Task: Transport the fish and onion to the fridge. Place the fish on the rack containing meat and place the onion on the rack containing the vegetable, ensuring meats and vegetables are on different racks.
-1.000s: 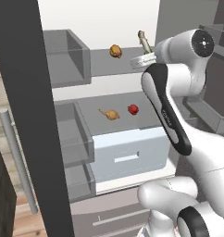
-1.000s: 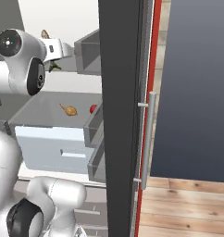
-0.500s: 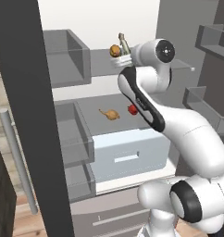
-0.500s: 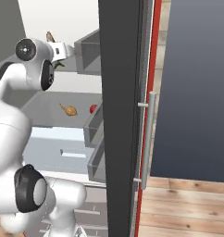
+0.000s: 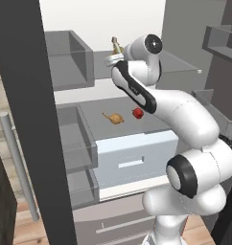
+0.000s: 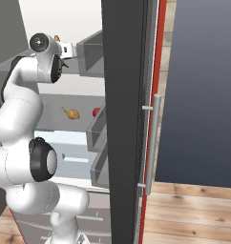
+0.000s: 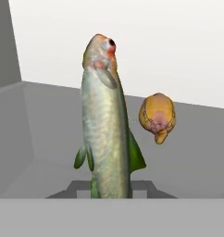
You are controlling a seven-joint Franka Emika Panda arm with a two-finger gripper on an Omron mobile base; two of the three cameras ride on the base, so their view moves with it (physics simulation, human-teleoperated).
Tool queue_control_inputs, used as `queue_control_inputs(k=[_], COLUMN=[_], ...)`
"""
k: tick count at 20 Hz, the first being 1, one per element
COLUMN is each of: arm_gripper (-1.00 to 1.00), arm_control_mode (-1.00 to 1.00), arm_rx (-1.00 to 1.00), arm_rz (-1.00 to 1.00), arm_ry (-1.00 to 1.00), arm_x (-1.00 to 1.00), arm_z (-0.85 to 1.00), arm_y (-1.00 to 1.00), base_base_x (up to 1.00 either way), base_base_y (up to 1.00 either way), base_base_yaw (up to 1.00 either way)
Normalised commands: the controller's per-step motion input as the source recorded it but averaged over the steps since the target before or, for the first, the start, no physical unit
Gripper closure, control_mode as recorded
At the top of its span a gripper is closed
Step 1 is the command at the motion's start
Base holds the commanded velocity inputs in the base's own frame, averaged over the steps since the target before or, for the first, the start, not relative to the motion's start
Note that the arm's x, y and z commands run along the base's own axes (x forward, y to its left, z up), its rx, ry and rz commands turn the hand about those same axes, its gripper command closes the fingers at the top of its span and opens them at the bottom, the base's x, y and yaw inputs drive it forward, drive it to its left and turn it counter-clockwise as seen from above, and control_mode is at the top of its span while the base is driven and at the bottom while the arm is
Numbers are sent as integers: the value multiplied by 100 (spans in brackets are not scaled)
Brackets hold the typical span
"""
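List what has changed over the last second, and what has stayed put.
The arm has swung from the right side of the fridge in toward its upper rack, carrying the fish in the gripper deeper inside, until it hangs beside the orange-brown item on that rack. The grip has not been released. The drumstick-shaped item and the red item on the lower rack have not moved.

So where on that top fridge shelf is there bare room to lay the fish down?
The fish hangs upright from the gripper over the upper rack. Bare shelf lies to the fish's left in the hand view, between it and the side wall. The tighter side is the right, where the round orange-brown item sits close beside the fish.
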Motion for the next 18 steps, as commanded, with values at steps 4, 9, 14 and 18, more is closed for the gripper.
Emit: queue_control_inputs(k=[4, 9, 14, 18], arm_gripper=[100, 100, 100, 100], arm_control_mode=[-100, -100, -100, -100], arm_rx=[0, 4, 1, 3], arm_rz=[3, 1, 1, 0], arm_ry=[-1, 0, 0, 1], arm_x=[39, 46, 60, 46], arm_z=[-24, -33, -15, -28], arm_y=[14, 15, 8, 13], base_base_x=[0, 0, 0, 0], base_base_y=[0, 0, 0, 0], base_base_yaw=[0, 0, 0, 0])
